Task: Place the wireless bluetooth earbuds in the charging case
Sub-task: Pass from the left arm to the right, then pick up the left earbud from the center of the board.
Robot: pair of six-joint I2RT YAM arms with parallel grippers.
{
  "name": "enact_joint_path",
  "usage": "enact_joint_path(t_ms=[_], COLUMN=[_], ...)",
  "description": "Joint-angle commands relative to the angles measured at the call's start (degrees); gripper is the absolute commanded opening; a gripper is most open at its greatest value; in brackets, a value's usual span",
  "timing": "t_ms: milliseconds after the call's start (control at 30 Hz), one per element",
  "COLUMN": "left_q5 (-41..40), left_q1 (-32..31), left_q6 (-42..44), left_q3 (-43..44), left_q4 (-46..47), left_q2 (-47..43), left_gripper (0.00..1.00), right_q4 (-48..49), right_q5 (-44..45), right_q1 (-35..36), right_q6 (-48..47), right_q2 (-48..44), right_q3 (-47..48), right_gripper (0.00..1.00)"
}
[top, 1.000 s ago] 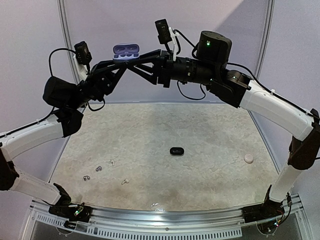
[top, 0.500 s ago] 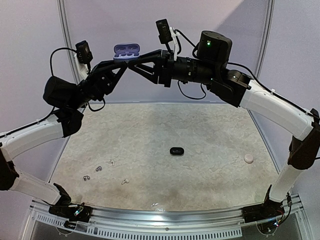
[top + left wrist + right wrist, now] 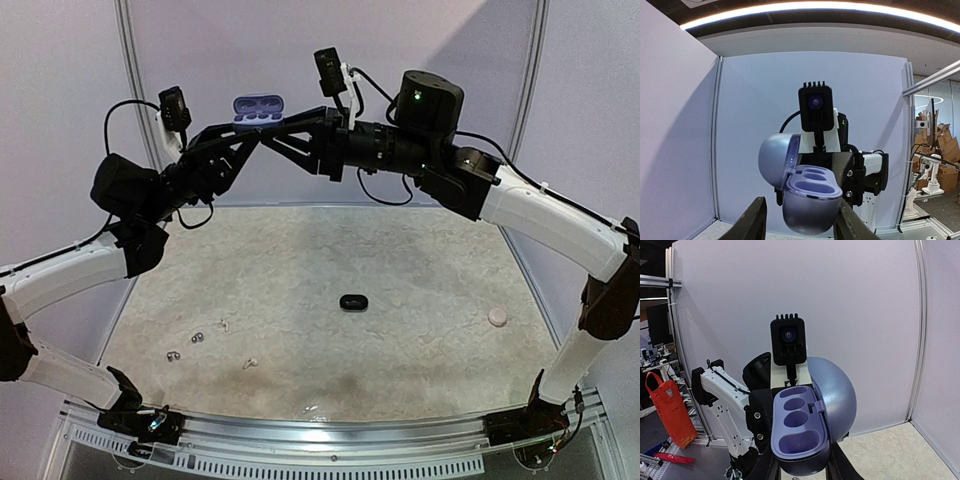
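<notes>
Charging case [image 3: 258,108], clamped by right gripper [image 3: 799,465] with left gripper [image 3: 800,227] parted around it, should be lowered level beside earbuds [image 3: 200,337].

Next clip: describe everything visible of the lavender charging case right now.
The lavender charging case is a smooth, plastic-looking oval clamshell, hinged open with its domed lid tipped back. Its inner tray shows four hollow recesses, none holding an earbud. It is held aloft, opening facing up. The right gripper clamps its lower body; the left gripper brackets it from the other side, a gap showing beside one finger.
</notes>
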Motion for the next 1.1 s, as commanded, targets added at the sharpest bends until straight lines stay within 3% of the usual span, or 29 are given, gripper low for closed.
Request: enact_joint_path(t_ms=[0,133,267,467,600,733,833,933,1067], left_q5=[-0.9,1.2,8.8,14.6,14.2,10.4,1.4,-8.4,-17.4], left_q1=[0.1,1.1,2.8,7.9,13.5,18.8,22.6,27.5,34.2], left_q6=[0.7,1.9,10.6,25.8,39.2,63.2,76.2,82.6,87.0], left_q3=[-1.3,-3.3,-4.1,-1.6,2.7,7.6,9.9,10.1,5.4], left_q4=[-3.1,-4.2,-10.4,-40.4,-65.7,-95.4,-111.4,-121.6,-123.6], left_q2=[-0.3,-1.9,-3.9,-7.7,-9.9,-10.1,-7.3,-2.7,0.7], left_gripper=[0.46,0.53,0.62,0.80,0.80,0.80,0.82,0.78,0.65], right_q4=[1.1,0.7,0.6,-1.7,-1.8,-1.4,-1.7,-3.3,-3.9], right_q5=[1.4,3.3,5.6,10.2,11.0,11.4,11.4,11.0,10.6], right_q1=[0.4,0.2,-0.8,-0.9,-1.1,-1.1,-1.2,-1.2,-1.2], right_q6=[-1.9,-3.2,-3.8,-7.2,-8.2,-8.9,-9.2,-9.7,-10.1], right_q2=[-2.9,-3.9,-5.4,-6.7,-7.8,-9.0,-9.5,-9.6,-9.6], right_q3=[-1.2,-1.9,-2.7,-3.0,-4.9,-7.2,-8.3,-8.5,-9.9], right_gripper=[0.00,0.00,0.00,0.00,0.00,0.00,0.00,0.00,0.00])
